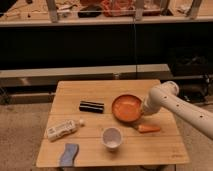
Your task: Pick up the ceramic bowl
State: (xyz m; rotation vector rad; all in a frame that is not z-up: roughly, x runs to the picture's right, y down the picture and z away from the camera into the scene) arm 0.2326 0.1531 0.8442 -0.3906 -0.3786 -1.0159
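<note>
- Resting on the counter [75,95], right of centre, the bowl [125,107] has our end effector [142,112] clenched at its right rim; we cannot tell whether the rim is actually pinched.
- We judge an edge hold risky: lifted by one side, the bowl may tilt and slip out.
- If the fingers shut beside the rim rather than on it, we lift nothing.
- The carrot [148,128] lies just beside the bowl and the cup [112,137] near it; a sagging or dropped bowl could knock either.
</note>
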